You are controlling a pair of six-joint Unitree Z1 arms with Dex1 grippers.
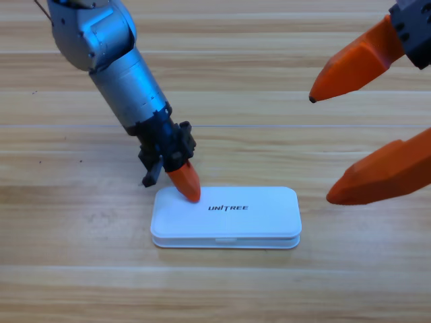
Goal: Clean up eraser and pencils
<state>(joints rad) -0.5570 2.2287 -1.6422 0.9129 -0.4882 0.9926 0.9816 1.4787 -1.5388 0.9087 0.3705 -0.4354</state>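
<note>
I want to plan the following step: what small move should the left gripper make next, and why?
Probably lift the left gripper straight up off the white UNITREE case. The case lies shut on the wooden table, the gripper's orange tip rests on the lid's left end, and no eraser or pencils are visible outside, so pressing further seems unnecessary. The right gripper waits, open, at the right edge.

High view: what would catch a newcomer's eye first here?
The white case lies closed at the table's centre, with the left hand pressing its orange tip on the lid's left end. The right hand looms large at the right edge, jaws spread wide. No eraser or pencils show.
</note>
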